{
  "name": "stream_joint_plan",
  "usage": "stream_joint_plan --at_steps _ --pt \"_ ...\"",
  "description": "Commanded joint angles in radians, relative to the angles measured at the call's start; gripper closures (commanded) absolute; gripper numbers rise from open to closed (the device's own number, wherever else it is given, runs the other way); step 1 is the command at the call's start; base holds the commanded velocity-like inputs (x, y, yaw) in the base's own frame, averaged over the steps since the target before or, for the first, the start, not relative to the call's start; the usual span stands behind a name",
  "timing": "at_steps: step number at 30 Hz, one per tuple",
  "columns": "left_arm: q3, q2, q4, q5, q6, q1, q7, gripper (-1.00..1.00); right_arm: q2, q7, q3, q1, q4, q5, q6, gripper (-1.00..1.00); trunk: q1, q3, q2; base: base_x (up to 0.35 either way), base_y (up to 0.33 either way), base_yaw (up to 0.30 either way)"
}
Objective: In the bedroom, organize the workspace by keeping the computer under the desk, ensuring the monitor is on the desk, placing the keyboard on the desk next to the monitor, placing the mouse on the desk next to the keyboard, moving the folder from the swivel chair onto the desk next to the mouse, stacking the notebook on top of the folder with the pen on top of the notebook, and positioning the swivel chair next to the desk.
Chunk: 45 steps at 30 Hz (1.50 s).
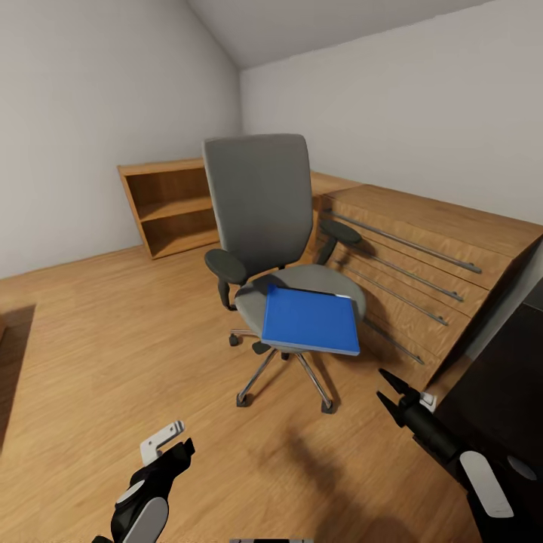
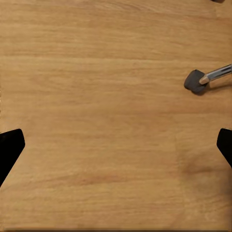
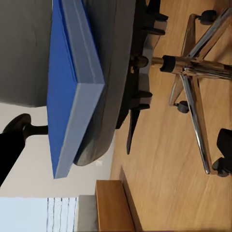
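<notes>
Most of the job looks undone from where I sit. At the centre of the head view the swivel chair point(image 1: 260, 219) stands on the wood floor point(image 1: 128, 339), and the blue folder point(image 1: 310, 320) lies flat on its seat, overhanging the front edge a little. So the folder has yet to go to the desk point(image 1: 505, 392), whose black top I judge is the dark slab at the lower right edge. I see nothing on the small part of it in frame, so I cannot judge the other items. My right gripper point(image 1: 388, 390), at lower right, points toward the chair with its fingers parted and empty. My left gripper point(image 1: 177, 445), at lower left, hangs over bare floor; the left wrist view shows its fingers spread wide with nothing between them, near a chair castor point(image 2: 195, 81)
</notes>
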Motion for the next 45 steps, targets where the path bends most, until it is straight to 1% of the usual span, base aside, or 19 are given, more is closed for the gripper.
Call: stream_joint_plan --at_steps 1,2,4,6,7,8,13,19,21,28,29,31,33,37,40,45 --pt "-0.002 0.001 -0.001 0.004 0.004 -0.001 0.006 -1.00 0.002 0.000 0.005 -0.001 0.000 -0.004 0.007 -1.00 0.000 -0.001 0.000 0.000 0.000 0.000" --pt "-0.002 0.001 -0.001 0.004 0.004 -0.001 0.006 -1.00 0.003 -0.001 0.012 -0.001 -0.001 -0.004 0.008 -1.00 0.000 -0.001 0.000 0.000 0.000 0.000" --pt "-0.003 0.001 -0.001 0.005 0.005 -0.001 0.006 -1.00 0.005 -0.004 0.048 -0.001 -0.003 -0.005 0.007 -1.00 0.000 -0.001 0.000 0.000 0.000 0.000" --pt "-0.003 0.002 -0.001 0.005 0.005 -0.001 0.005 -1.00 0.008 -0.006 0.074 -0.001 -0.008 -0.008 0.006 -1.00 0.000 -0.001 0.000 0.000 0.000 0.000" --pt "-0.003 0.002 -0.001 0.005 0.005 -0.001 0.005 -1.00 0.018 -0.008 0.085 -0.002 -0.014 -0.008 0.006 -1.00 0.000 -0.001 0.000 0.000 0.000 0.000" --pt "-0.003 0.002 -0.001 0.005 0.005 -0.001 0.005 -1.00 0.023 -0.009 0.088 -0.003 -0.017 -0.008 0.006 -1.00 0.000 -0.001 0.000 0.000 0.000 0.000" --pt "-0.003 0.002 -0.001 0.005 0.004 -0.001 0.004 -1.00 0.031 -0.010 0.096 -0.004 -0.038 -0.006 0.007 -1.00 0.000 -0.001 0.000 0.040 0.008 0.000" --pt "-0.004 0.002 0.000 0.005 0.004 -0.001 0.004 -1.00 0.032 -0.018 0.107 -0.006 -0.045 -0.003 0.008 -1.00 0.000 -0.001 0.000 0.148 0.032 0.000" --pt "-0.004 0.002 0.000 0.005 0.003 -0.001 0.005 -1.00 0.032 -0.039 0.113 -0.008 -0.047 -0.003 0.008 -1.00 0.000 -0.001 0.000 0.027 0.005 0.000" --pt "-0.006 0.001 0.000 0.006 0.004 -0.001 0.004 -1.00 0.031 -0.095 0.114 -0.009 -0.063 -0.003 0.007 -1.00 0.000 -0.001 0.000 0.013 0.001 0.000" --pt "-0.011 0.001 0.000 0.006 0.004 -0.001 0.004 -1.00 0.031 -0.102 0.114 -0.009 -0.065 -0.003 0.006 -1.00 0.000 -0.001 0.000 0.124 0.000 0.000" --pt "-0.046 0.002 0.000 0.006 0.004 -0.001 0.008 -1.00 0.032 -0.121 0.114 -0.010 -0.067 -0.003 0.006 -1.00 0.000 -0.001 0.000 0.194 0.000 0.000" --pt "-0.055 0.002 0.000 0.005 0.003 -0.001 0.008 -1.00 0.032 -0.124 0.115 -0.010 -0.067 -0.003 0.005 -1.00 0.000 -0.001 0.000 0.088 0.000 0.000" --pt "-0.059 0.004 0.000 0.002 0.003 -0.001 0.007 -1.00 0.032 -0.126 0.115 -0.010 -0.067 -0.004 0.005 -1.00 0.000 -0.001 0.000 0.034 0.000 0.000" --pt "-0.061 0.004 0.000 0.001 0.003 -0.001 0.009 -1.00 0.032 -0.128 0.116 -0.010 -0.068 -0.002 0.005 -1.00 -0.002 0.011 0.000 0.007 0.000 0.000" --pt "-0.061 0.004 0.000 0.003 0.003 -0.001 0.006 -1.00 0.032 -0.128 0.116 -0.010 -0.068 -0.002 0.005 -1.00 -0.002 0.011 0.000 0.001 0.000 0.000"
